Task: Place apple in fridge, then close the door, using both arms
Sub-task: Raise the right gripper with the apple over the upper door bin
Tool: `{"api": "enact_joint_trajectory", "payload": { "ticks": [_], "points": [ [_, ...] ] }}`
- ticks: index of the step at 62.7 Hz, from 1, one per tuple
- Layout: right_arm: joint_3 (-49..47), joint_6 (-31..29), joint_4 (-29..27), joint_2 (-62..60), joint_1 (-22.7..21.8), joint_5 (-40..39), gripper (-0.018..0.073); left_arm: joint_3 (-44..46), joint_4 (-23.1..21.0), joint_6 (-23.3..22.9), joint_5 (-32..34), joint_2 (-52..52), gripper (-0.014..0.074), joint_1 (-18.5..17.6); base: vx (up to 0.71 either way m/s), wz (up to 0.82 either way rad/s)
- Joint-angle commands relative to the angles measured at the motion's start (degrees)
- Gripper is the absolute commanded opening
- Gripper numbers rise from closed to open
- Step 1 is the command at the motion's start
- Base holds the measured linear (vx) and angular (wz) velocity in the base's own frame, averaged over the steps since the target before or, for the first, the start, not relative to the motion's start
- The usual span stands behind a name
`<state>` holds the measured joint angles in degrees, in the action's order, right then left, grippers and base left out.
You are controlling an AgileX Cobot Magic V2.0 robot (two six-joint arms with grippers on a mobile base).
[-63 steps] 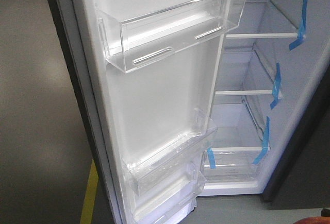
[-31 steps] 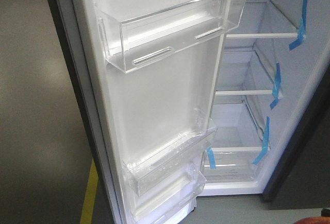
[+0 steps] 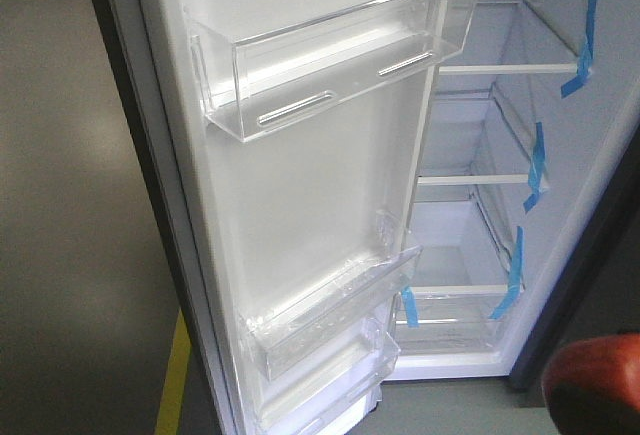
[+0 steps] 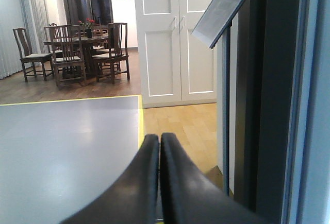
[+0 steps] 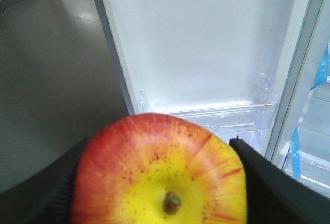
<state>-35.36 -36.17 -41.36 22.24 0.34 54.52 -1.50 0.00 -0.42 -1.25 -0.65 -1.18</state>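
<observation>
Though right tool clasps apple, fingers mostly hidden, cropped at edges.

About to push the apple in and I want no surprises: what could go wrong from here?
The right wrist view faces the door and its bin, not the shelves; driving straight could ram the apple into them.
The fridge shelf gaps look wide enough for the apple plus the right gripper's fingers.
The left gripper, shut, sits close to the door's edge and might nudge it.
</observation>
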Motion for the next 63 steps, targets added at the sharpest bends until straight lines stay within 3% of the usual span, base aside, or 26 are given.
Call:
{"api": "enact_joint_trajectory", "payload": {
  "ticks": [1, 13, 23, 63],
  "points": [
    [-5.12, -1.15, -2.51, 6.44, -0.23, -4.52, 0.0366, -1.21, 0.00, -0.54, 4.32, -0.87, -0.0006, 0.04, 0.00, 0.00],
    [-14.54, -10.00, -3.67, 17.01, -0.23, -4.46, 0.0366, -1.21, 0.00, -0.54, 4.32, -0.87, -0.0006, 0.04, 0.00, 0.00],
    [-23.50, -12.56, -4.54, 24.57, -0.23, -3.52, 0.0366, -1.21, 0.00, -0.54, 4.32, -0.87, -0.0006, 0.04, 0.00, 0.00],
    [-55.31, -12.32, -4.59, 48.45, 0.05, -0.99, 0.0368, -1.21, 0.00, -0.54, 4.32, -0.87, -0.0006, 0.04, 0.00, 0.00]
  ]
}}
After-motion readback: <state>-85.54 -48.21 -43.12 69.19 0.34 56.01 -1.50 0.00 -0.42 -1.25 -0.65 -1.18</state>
